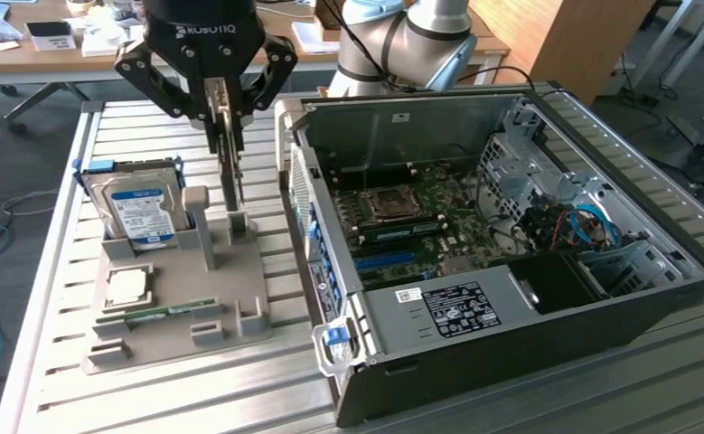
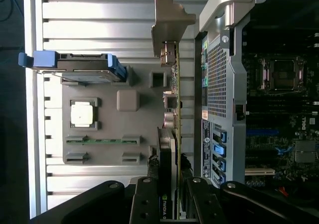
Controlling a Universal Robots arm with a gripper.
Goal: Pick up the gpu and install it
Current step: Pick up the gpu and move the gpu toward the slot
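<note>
End effector (image 1: 224, 116) gripped the gpu (image 2: 167, 154), exterior view's upper left.
Card hung edge-on over the grey holder (image 1: 173, 318); a straight, untilted lift looked safest beside the computer case (image 1: 473, 371).

Parts holder and open computer case (image 1: 545, 348) on the slatted tabletop (image 1: 51, 362)
Near the tabletop's edge at the exterior view's left, a grey tray (image 1: 225, 294) carries an upright blue-labelled hard drive (image 1: 141, 210), a processor chip (image 1: 126, 287) and a memory stick (image 1: 159, 314), just beside the case.

The gpu (image 1: 231, 172) stands upright and edge-on, a thin green card with a silver end bracket, gripped by the tool (image 1: 221, 110).
</note>
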